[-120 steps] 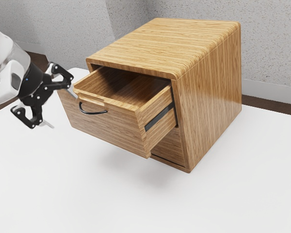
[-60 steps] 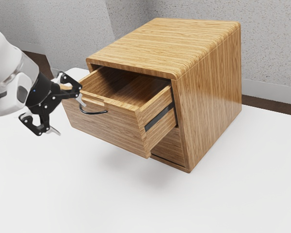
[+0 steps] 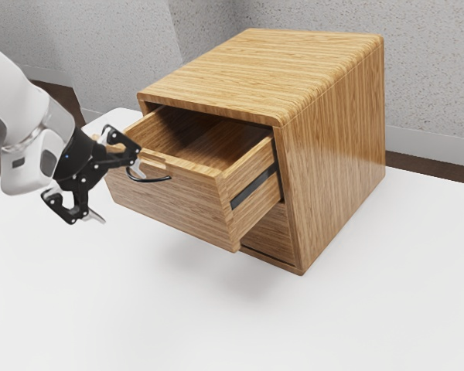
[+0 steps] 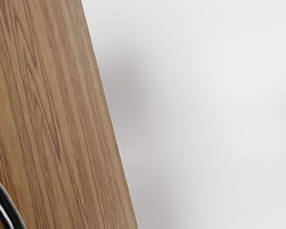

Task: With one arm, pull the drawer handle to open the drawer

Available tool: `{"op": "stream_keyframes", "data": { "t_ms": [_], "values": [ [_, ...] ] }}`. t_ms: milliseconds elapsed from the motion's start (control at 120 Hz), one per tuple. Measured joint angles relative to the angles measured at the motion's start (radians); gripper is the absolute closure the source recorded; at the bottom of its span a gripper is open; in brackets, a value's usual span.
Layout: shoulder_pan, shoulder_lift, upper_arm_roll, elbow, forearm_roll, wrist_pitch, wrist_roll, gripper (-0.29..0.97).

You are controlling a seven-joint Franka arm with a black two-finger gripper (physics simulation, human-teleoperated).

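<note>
Ext view: my gripper [image 3: 113,188] is hanging wide open, gripping nothing, with the upper fingertip right by the handle [image 3: 148,177] end. That's prob. because the pull looks done: the drawer [image 3: 182,182] is sticking well out of the cabinet [image 3: 325,139], which is sitting toward the tabletop's [image 3: 216,325] far edge. Vs 1 s ago I'm moving back in on the drawer front; the drawer isn't shifting. Wrist view: I'm looking along the drawer front, handle's black curve beside it, tabletop beyond.
</note>
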Motion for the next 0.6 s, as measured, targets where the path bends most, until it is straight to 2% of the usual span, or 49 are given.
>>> {"op": "stream_keyframes", "data": {
  "t_ms": [158,308,433,533,600],
  "values": [
    [0.003,-0.016,0.004,-0.029,0.010,0.018,0.006,0.00],
    [0.007,-0.102,0.026,-0.074,0.033,0.029,0.010,0.07],
    [0.002,-0.132,0.045,-0.083,0.041,0.031,0.010,0.05],
    [0.006,-0.162,0.046,0.022,0.048,-0.026,-0.012,0.04],
    [-0.009,-0.126,0.046,0.177,0.059,-0.146,-0.068,0.02]
  ]
}}
